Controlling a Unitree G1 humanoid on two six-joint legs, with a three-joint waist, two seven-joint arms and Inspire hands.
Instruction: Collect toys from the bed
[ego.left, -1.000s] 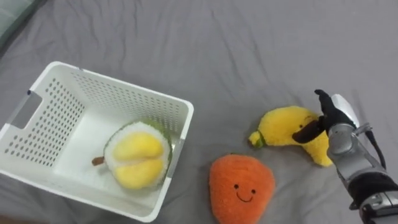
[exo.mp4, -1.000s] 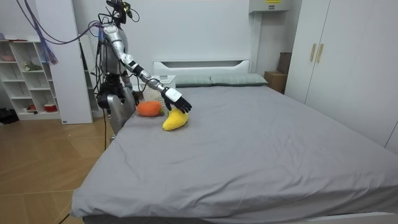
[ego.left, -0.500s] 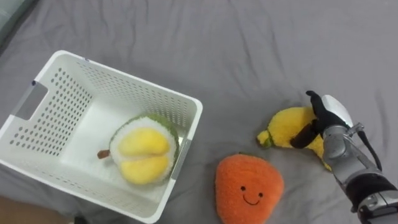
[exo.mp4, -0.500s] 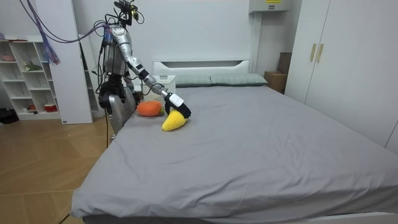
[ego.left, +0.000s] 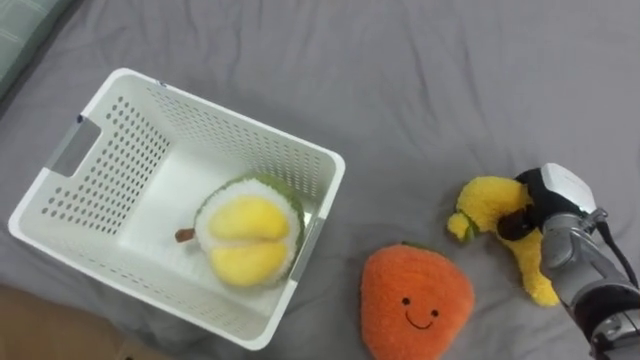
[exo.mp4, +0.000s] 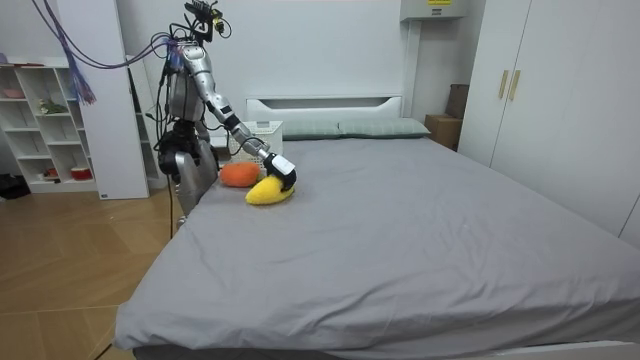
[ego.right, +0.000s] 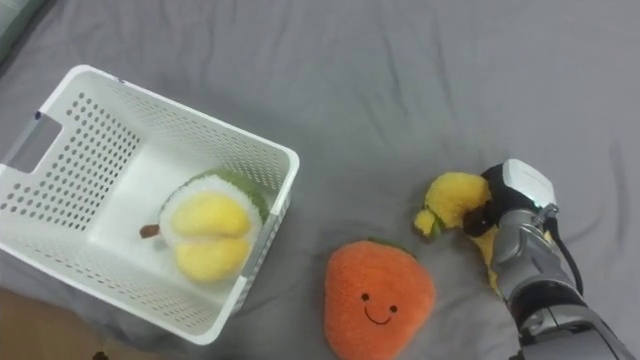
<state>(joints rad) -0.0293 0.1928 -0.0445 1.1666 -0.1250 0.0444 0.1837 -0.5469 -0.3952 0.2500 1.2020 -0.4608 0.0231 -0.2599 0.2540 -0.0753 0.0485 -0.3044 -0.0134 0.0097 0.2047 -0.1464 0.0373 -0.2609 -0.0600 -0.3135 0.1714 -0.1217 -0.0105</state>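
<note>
Change: a second ago the right hand (ego.left: 553, 200) rested over the banana plush (ego.left: 488, 205) with its fingers loose. It has since closed on the toy and drawn it nearer the orange plush (ego.left: 415, 305).
Right hand: its dark fingers are curled round the middle of the banana plush, squeezing it. The back of the hand has a white shell.
Banana plush: yellow, fuzzy and curved, bunched where it is held, with a greenish tip. It lies on the bed just right of the orange plush, outside the basket.
Orange plush: round and fleecy with a stitched smiling face, lying on the bed between basket and banana.
Basket (ego.left: 115, 170): white hard plastic, rectangular, with walls pierced by rows of small holes and a handle slot at one end.
Durian plush (ego.left: 248, 238): lies inside the basket, with puffy yellow lobes, a white and green rim and a short brown stalk.
Bed (ego.left: 400, 80): a grey sheet, softly creased.
Robot: it stands at the bed's side, at the room view's left, with its right arm reaching down.
</note>
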